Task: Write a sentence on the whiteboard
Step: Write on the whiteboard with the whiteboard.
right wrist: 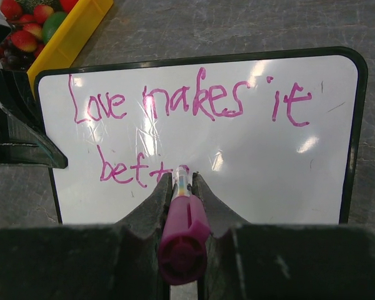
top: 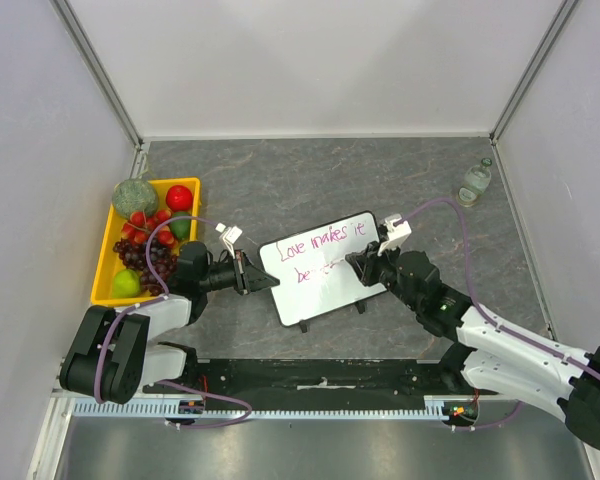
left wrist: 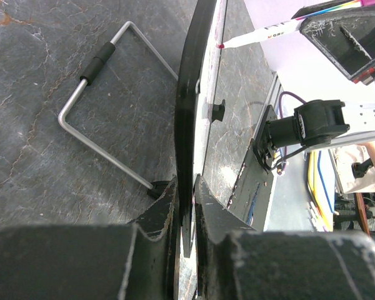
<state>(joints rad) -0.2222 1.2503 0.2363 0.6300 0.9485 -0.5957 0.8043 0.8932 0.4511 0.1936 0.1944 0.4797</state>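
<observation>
Pink marker [right wrist: 182, 219] gripped tight in my right claw [right wrist: 180, 179], tip at board [top: 330, 287] | left claw [left wrist: 186, 187] pinches board's edge, board mid-counter [top: 280, 180] | sentence [right wrist: 194, 103] stops at "bet…" | step: second line, mid-word | next, I judge: small light strokes rightward, board held firm.

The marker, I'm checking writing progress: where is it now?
Right wrist view: the marker sits in the right end effector, tip on the whiteboard where the sentence breaks off.

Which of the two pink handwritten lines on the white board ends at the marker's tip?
The lower line, starting "bet": the tip of the pink marker sits at its unfinished end. The upper line, "Love makes it", lies farther up the board.
</observation>
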